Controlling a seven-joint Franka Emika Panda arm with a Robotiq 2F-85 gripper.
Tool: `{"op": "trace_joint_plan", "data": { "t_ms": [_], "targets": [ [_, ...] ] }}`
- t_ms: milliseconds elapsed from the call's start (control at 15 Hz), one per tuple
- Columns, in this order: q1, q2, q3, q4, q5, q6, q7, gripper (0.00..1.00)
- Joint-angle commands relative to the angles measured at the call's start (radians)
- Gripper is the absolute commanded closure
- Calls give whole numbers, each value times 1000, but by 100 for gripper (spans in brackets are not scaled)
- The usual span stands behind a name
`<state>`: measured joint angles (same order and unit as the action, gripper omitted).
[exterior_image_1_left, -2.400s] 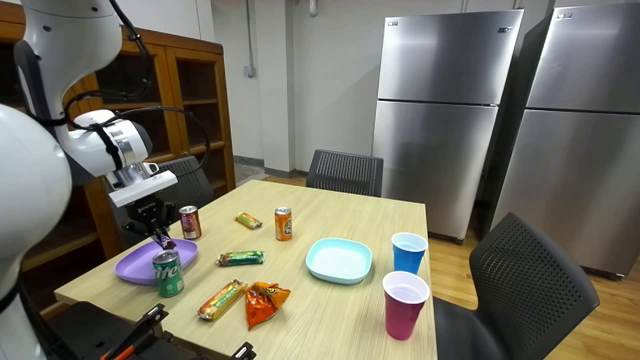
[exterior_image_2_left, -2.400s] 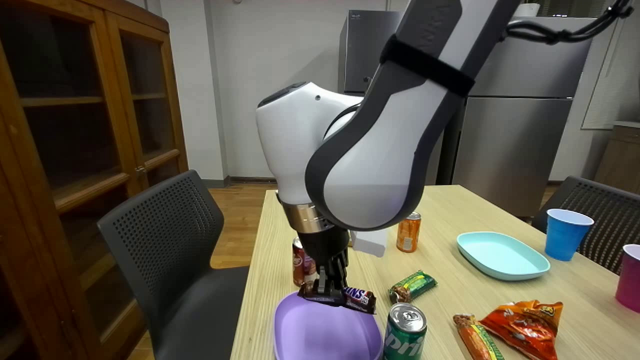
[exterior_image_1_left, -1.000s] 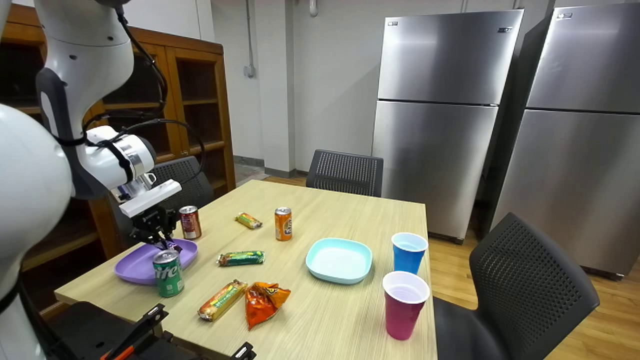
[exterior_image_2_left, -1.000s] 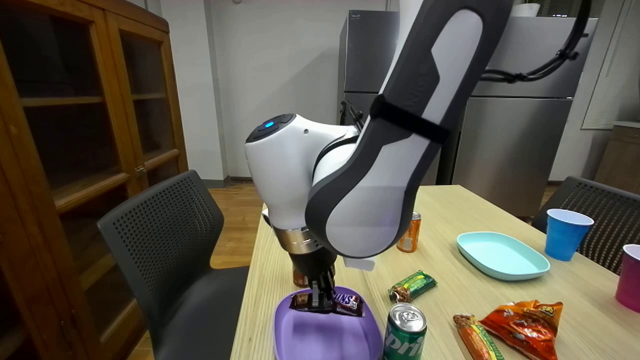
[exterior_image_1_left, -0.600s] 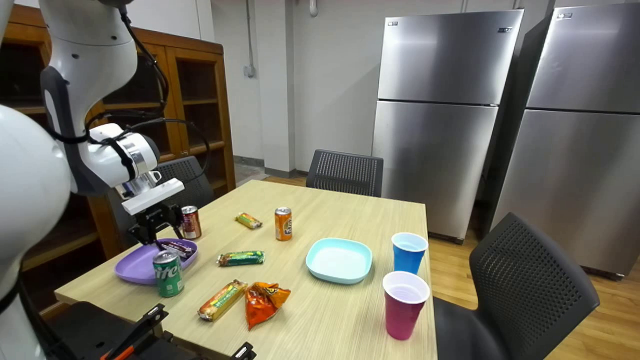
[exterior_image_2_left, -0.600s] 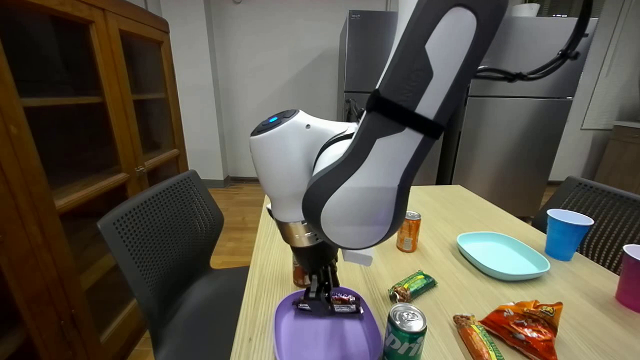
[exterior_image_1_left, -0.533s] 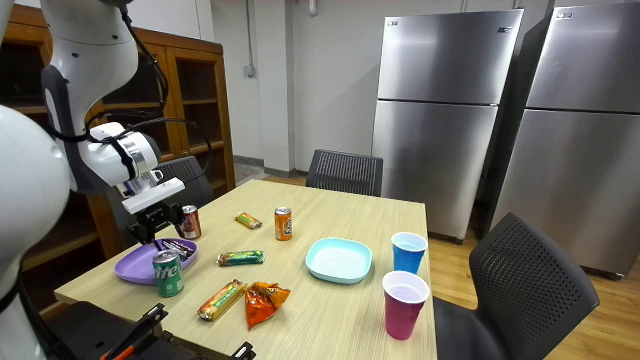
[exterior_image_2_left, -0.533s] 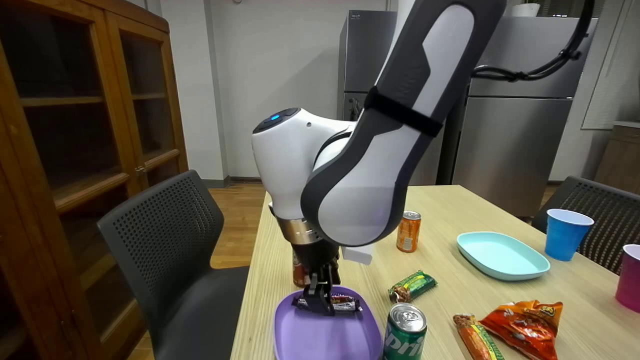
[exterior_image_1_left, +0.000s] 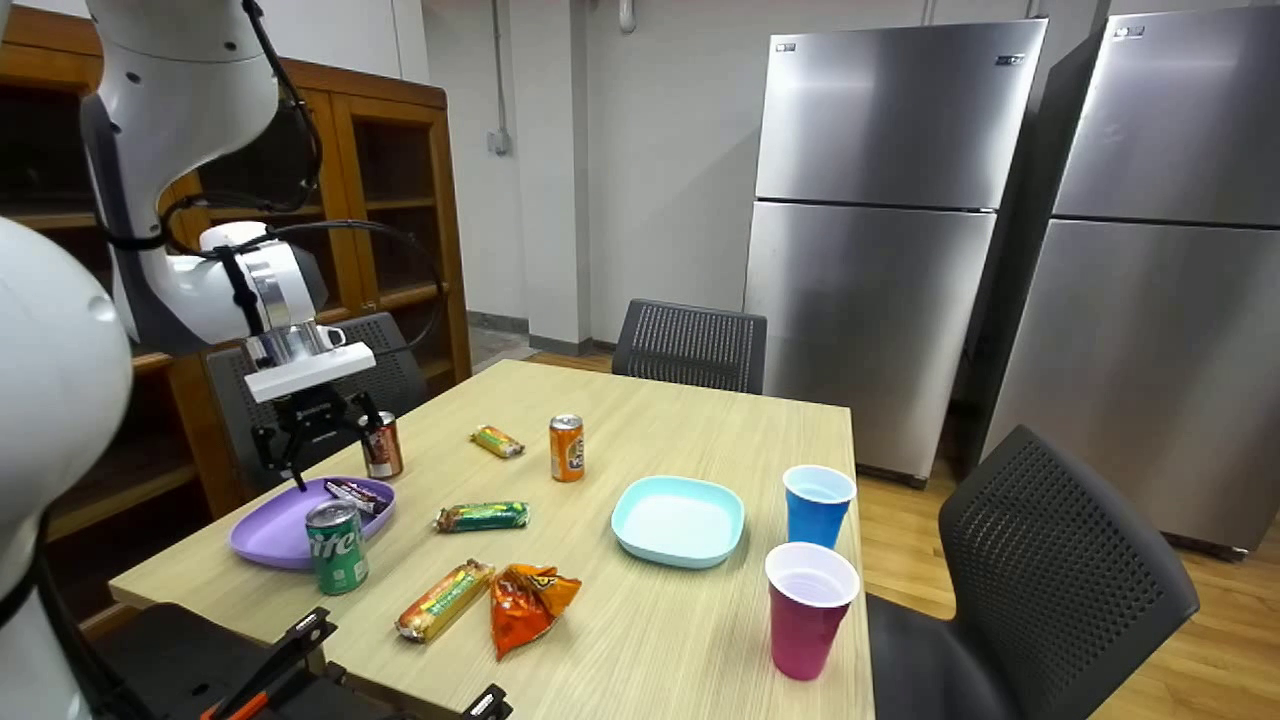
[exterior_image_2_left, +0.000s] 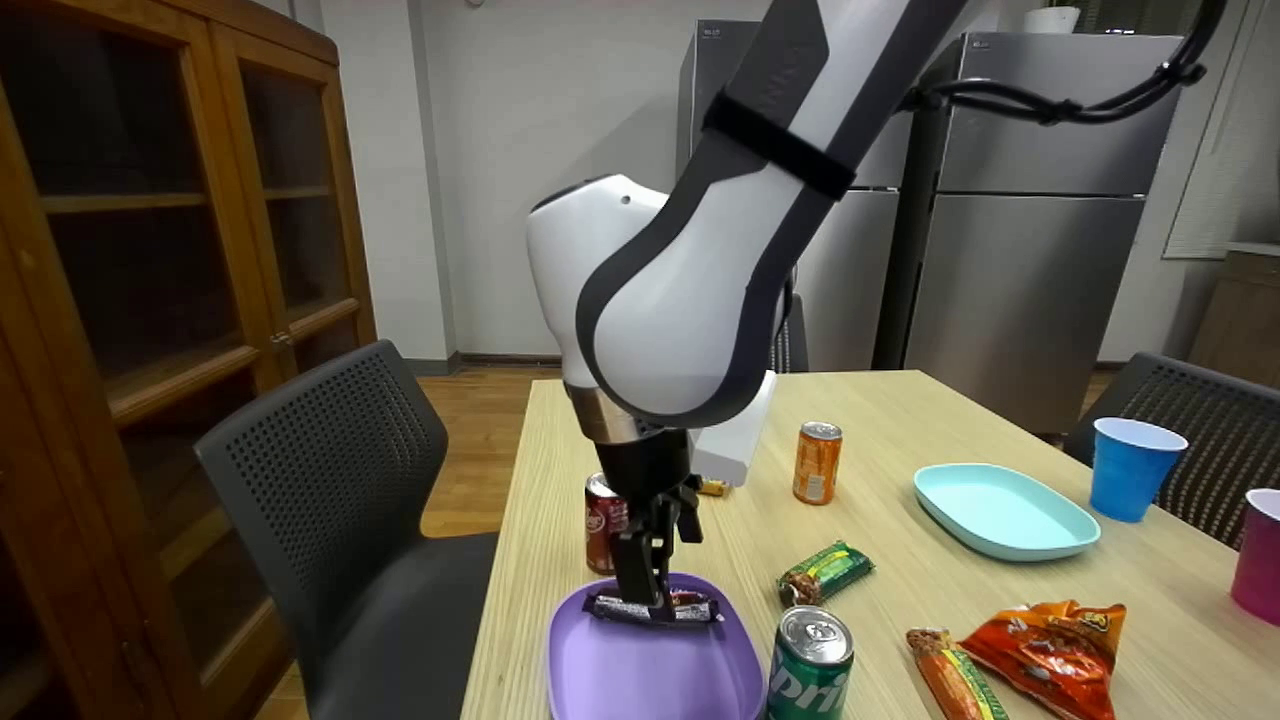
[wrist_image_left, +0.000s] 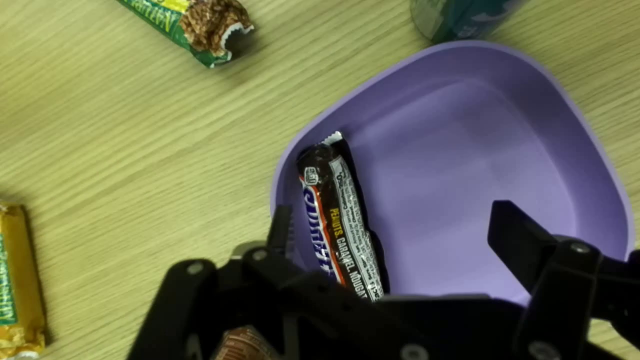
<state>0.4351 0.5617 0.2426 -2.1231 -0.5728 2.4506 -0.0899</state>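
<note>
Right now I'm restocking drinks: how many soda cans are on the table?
3: the green can stands beside the purple plate, the dark red can near the same plate, and the orange can farther along the table. The arm could hide others.

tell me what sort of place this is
Probably a break room or shared kitchen, though I can't be sure: there are two tall, steel-coloured refrigerators, dark chairs around a light table, and wrapped snacks and drink cans on that table.

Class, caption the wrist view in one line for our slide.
The open pincer hangs over a purple tray, where a wrapped candy bar lies along one side.
</note>
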Motion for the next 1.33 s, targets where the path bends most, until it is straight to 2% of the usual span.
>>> {"op": "trace_joint_plan", "data": {
  "t_ms": [0, 267, 600, 667, 733, 1267],
  "targets": [
    [-37, -83, 19, -47, 107, -60, -39, 0],
    [-79, -117, 20, -62, 259, -97, -19, 0],
    [-139, -150, 18, -94, 434, -84, 1, 0],
    [-142, -156, 11, -101, 441, -75, 1, 0],
    [-123, -106, 2, -59, 407, -74, -10, 0],
    [-136, -119, 2, -73, 425, -73, -10, 0]
  ]
}}
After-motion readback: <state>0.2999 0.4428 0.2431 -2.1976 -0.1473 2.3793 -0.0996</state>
